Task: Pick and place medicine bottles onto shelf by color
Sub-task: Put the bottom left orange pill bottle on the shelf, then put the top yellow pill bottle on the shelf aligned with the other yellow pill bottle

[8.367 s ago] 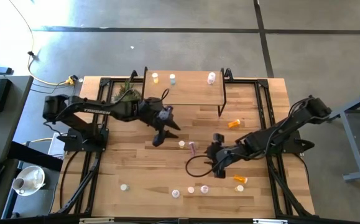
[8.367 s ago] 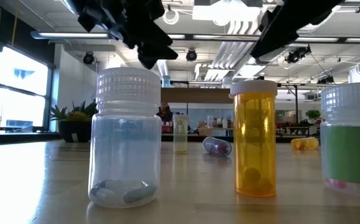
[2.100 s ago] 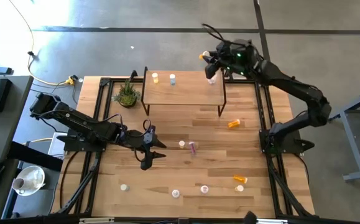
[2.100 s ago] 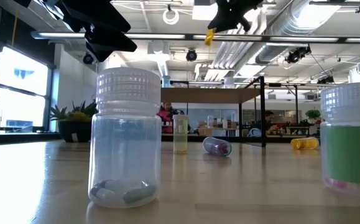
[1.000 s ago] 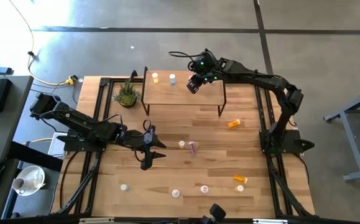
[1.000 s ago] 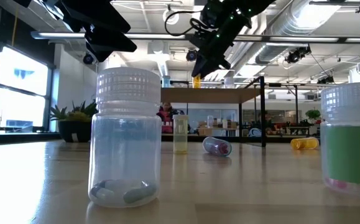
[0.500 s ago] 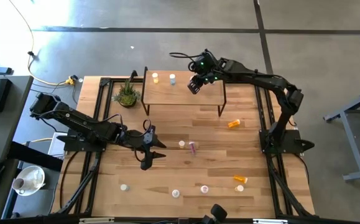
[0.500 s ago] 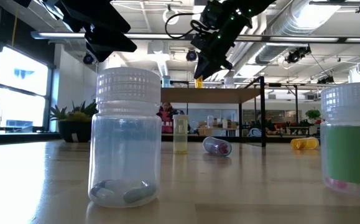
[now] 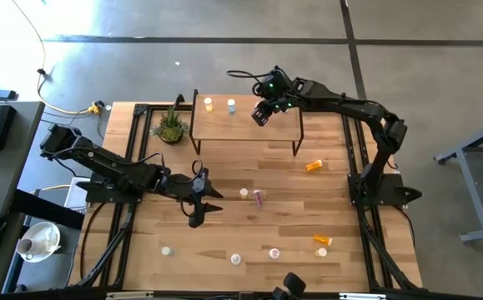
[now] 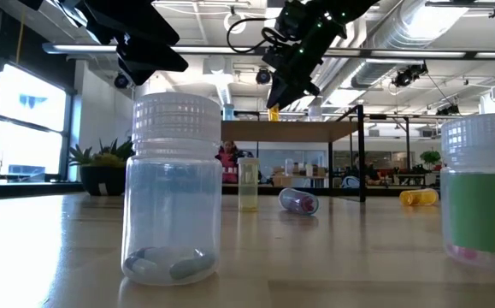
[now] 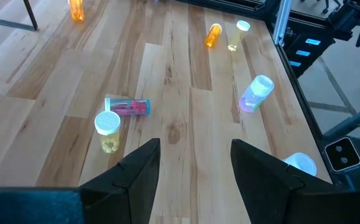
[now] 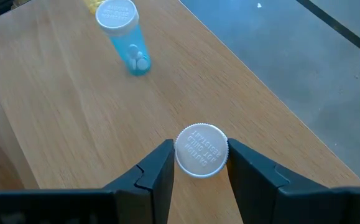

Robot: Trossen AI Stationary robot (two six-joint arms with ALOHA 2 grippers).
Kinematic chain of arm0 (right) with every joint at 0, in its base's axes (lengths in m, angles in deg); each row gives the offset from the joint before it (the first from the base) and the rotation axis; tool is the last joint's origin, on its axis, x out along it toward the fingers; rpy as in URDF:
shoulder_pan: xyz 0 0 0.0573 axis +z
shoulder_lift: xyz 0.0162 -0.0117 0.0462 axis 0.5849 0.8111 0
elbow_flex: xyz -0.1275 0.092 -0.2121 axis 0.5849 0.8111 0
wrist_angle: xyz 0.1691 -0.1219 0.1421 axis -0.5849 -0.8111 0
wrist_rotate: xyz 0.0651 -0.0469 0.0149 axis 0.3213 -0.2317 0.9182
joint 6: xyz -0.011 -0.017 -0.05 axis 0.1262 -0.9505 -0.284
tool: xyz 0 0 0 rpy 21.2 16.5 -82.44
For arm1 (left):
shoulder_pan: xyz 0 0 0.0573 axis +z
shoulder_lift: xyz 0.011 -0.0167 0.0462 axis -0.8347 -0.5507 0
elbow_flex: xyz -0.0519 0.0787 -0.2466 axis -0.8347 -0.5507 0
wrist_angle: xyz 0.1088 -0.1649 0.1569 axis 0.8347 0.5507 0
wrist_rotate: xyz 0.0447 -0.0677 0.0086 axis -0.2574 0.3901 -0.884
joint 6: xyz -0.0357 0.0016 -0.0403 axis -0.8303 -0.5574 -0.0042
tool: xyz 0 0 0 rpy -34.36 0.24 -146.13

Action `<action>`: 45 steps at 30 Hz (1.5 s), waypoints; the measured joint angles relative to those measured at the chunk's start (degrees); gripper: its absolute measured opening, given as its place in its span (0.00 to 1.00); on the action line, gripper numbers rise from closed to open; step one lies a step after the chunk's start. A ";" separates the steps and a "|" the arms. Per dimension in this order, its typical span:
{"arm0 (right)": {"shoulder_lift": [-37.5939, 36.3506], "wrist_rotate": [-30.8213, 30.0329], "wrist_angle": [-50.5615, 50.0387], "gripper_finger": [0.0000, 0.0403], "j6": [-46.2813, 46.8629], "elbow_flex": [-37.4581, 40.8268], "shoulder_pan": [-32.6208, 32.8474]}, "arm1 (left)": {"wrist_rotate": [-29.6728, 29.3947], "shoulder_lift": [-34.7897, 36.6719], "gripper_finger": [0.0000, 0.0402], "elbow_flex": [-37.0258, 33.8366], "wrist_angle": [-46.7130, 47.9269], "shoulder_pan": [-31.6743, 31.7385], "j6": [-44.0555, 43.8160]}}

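Medicine bottle with a round white cap (image 12: 201, 150): it sits directly between the jaws of your right gripper (image 9: 262, 114), over the low light-wood shelf on black legs (image 9: 245, 129). Yellow-orange body glimpsed under the gripper in the low view. You cannot tell whether the grip is on it or just off it. It stands upright, long axis vertical, cap pointing straight up at the wrist camera, base toward the board. Judgement: held from above so it lands standing. Ahead of this gripper stands a pale blue white-capped bottle (image 12: 130, 43); the spot suits sorting by colour. Your left gripper (image 9: 198, 208) waits over the tabletop, fingers apart, empty.
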 joint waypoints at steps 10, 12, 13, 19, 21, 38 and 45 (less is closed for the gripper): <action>0.00 0.00 0.00 0.34 -1.47 0.00 -0.06 | 0.00 0.00 0.46 0.00 0.00 -0.02 -0.01; 0.00 -0.01 0.00 0.34 -1.24 0.01 -0.06 | 0.00 0.00 0.46 0.00 0.00 -0.01 -0.03; 0.00 0.00 0.00 0.34 -0.57 -0.01 -0.06 | 0.00 0.00 0.46 0.00 0.00 -0.01 -0.03; 0.00 0.00 0.00 0.34 -0.82 -0.01 -0.06 | 0.00 0.00 0.46 0.00 0.00 -0.02 -0.01; 0.00 -0.04 0.00 0.34 -1.71 0.01 -0.06 | 0.00 0.00 0.46 0.00 0.00 -0.02 -0.04; -0.32 -1.99 0.03 0.44 -2.18 0.00 -0.07 | 0.00 0.00 0.46 0.00 0.01 -0.02 -0.11; -3.77 -1.95 0.04 0.44 -2.97 0.01 -0.08 | 0.00 0.00 0.46 0.00 0.02 -0.01 -0.06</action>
